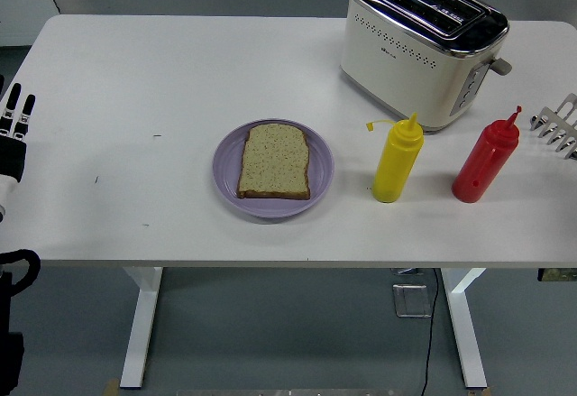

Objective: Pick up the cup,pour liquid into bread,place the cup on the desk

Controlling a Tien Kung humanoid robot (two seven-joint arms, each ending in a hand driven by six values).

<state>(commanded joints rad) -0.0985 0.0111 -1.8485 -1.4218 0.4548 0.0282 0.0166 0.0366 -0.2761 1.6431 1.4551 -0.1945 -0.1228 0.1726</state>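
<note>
Head view, bread on purple plate, yellow bottle beside, metal rack near red bottle

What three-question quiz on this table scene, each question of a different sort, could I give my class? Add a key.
1. True or false: the bread slice lies on the purple plate.
2. Which bottle stands nearer the plate? A) the yellow squeeze bottle B) the red squeeze bottle
3. Fill in: behind the two bottles stands a cream-coloured ____.

Key:
1. True.
2. A.
3. Toaster. Both bottles stand upright and untouched; the left hand is at the table's left edge with fingers straight, and the right hand is out of view.
</note>
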